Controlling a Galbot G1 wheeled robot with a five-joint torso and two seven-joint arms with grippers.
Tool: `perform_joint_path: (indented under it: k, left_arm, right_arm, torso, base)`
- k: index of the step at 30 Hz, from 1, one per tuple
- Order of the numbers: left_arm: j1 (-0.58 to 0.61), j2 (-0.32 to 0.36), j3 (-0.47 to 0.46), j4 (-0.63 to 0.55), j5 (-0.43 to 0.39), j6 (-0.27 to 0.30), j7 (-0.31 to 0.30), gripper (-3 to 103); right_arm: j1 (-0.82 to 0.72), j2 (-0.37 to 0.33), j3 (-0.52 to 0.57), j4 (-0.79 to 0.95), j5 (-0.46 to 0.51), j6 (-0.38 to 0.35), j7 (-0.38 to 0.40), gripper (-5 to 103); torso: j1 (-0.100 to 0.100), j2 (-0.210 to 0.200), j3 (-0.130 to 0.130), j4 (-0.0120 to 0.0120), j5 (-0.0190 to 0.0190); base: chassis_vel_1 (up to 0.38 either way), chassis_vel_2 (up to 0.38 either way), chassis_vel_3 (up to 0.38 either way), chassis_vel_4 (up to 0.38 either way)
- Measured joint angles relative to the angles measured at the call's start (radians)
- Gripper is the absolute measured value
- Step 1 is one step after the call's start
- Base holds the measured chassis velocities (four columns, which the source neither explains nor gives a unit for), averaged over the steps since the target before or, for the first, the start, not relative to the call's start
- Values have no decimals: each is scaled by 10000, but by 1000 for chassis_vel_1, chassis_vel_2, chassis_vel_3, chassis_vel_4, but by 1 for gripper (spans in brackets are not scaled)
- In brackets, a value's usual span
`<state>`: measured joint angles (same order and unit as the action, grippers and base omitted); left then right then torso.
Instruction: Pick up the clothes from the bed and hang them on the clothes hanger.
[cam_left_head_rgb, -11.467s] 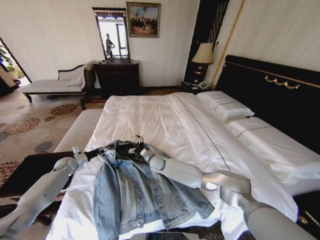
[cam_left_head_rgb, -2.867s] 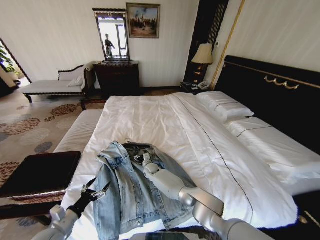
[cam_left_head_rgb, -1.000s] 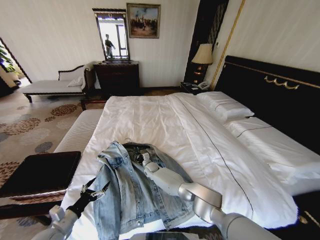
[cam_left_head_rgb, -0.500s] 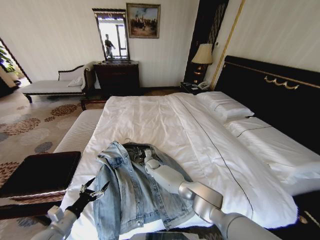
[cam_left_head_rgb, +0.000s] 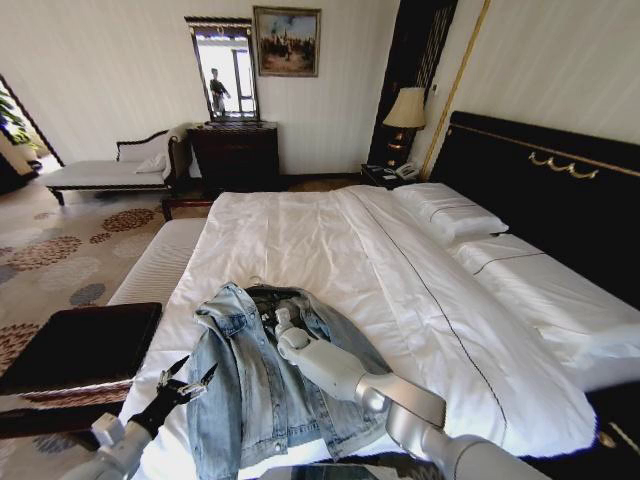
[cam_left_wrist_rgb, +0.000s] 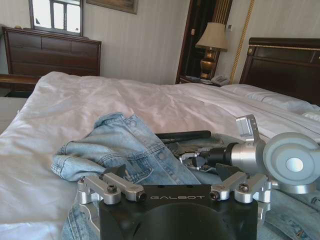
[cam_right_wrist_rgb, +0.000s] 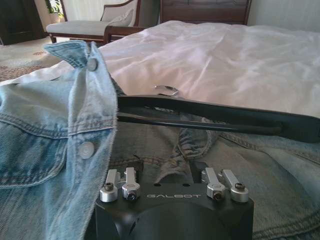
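Right gripper (cam_left_head_rgb: 275, 318) has pulled back slightly toward the near side since half a second ago, still inside the open front of the denim jacket (cam_left_head_rgb: 265, 385) at the collar; jacket itself unchanged. Jacket lies on the near left part of the bed (cam_left_head_rgb: 330, 240), left front panel folded up and over. Clothes hanger (cam_right_wrist_rgb: 210, 117) lies flat across the jacket's collar area, hook (cam_right_wrist_rgb: 166, 90) pointing to the far side, just ahead of the right gripper. The right fingers are about half open; can't tell whether they are still moving. Left gripper (cam_left_head_rgb: 187, 381) hovers off the bed's near left edge, fingers spread, holding nothing, just left of the jacket.
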<state>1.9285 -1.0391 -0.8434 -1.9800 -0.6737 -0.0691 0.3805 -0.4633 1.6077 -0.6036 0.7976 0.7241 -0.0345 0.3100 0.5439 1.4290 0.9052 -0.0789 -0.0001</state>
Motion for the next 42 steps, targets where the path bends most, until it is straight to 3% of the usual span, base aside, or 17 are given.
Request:
perform_joint_path:
  k: [1,2,4,6,10,12,15,16,20,22,25,28,31,36,42]
  left_arm:
    - [0,16,-5,0,-30,-4,8,100]
    - [-1,19,-5,-1,-36,-6,10,100]
    - [-22,32,0,7,-44,-10,16,100]
    - [-36,32,18,11,-44,-11,19,100]
    - [-77,31,46,15,-46,-11,28,100]
    - [-73,31,35,13,-58,-10,31,100]
    - [-51,35,-12,16,-106,-22,37,100]
    - [-33,36,-28,30,-118,-37,40,100]
    - [-7,32,-33,35,-123,-54,46,100]
    - [-12,16,-30,28,-123,-55,46,100]
    - [-27,3,-12,12,-123,-56,47,100]
    - [-32,-10,-6,-8,-122,-55,46,100]
    - [-27,-12,-12,-9,-123,-55,46,100]
    - [-5,-15,-29,-7,-126,-58,45,100]
    - [-22,-19,-30,2,-138,-60,45,100]
  right_arm:
    - [-48,1,-134,159,-169,-3,73,60]
    - [-62,1,-168,207,-207,-9,91,60]
    - [-128,4,-324,420,-459,-35,163,70]
    - [-149,6,-388,483,-595,-64,188,70]
    - [-106,3,-505,335,-997,-257,250,94]
    - [-89,4,-525,313,-1022,-327,276,94]
    - [-48,4,-561,168,-1083,-442,340,85]
    - [-28,4,-552,51,-1116,-494,377,74]
    - [-3,5,-511,-64,-1151,-522,450,63]
    - [9,5,-426,-105,-1150,-530,537,51]
    - [23,5,-324,-124,-1106,-531,625,47]
    - [39,5,-170,-170,-980,-555,741,30]
    - [62,5,-97,-222,-949,-558,774,25]
    - [89,5,96,-305,-915,-558,825,3]
    - [90,4,354,-58,-335,-737,1071,1]
  torso:
    - [-1,0,0,2,1]
    - [-1,0,0,3,1]
    - [-1,0,0,4,1]
    - [-1,0,0,5,1]
    - [-1,0,0,2,0]
    - [-1,0,0,3,0]
    - [-1,0,0,3,1]
    - [-1,1,0,3,1]
    - [-2,0,0,4,1]
    - [-3,0,0,4,1]
    - [-3,0,0,3,1]
    - [-3,0,0,3,1]
    - [-3,0,0,3,1]
    - [-3,0,0,4,1]
    - [-3,0,0,3,1]
  base:
    - [0,0,0,0]
    - [0,0,0,0]
    - [0,0,0,0]
    - [0,0,0,0]
    - [0,0,0,0]
    - [0,0,0,0]
    - [0,0,0,0]
    - [0,0,0,0]
    - [0,0,0,0]
    - [0,0,0,0]
    - [0,0,0,0]
    - [0,0,0,0]
    - [0,0,0,0]
    - [0,0,0,0]
    - [0,0,0,0]
